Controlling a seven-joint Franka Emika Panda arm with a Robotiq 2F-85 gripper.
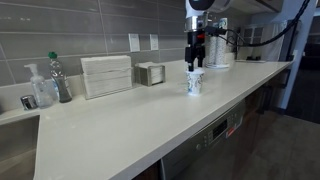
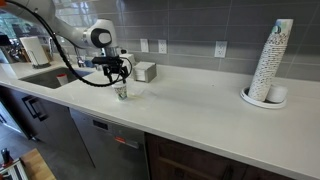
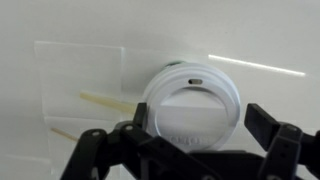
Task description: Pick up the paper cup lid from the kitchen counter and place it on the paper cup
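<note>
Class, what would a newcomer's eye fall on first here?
The robot arm's black tool hangs over a small white patterned paper cup on the off-white kitchen counter. In the wrist view a round white lid fills the middle. A tall stack of cups stands far along.

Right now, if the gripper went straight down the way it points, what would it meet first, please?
The lid, which lies right under the gripper, between its jaws and seemingly atop the cup. How close they are is unclear.
</note>
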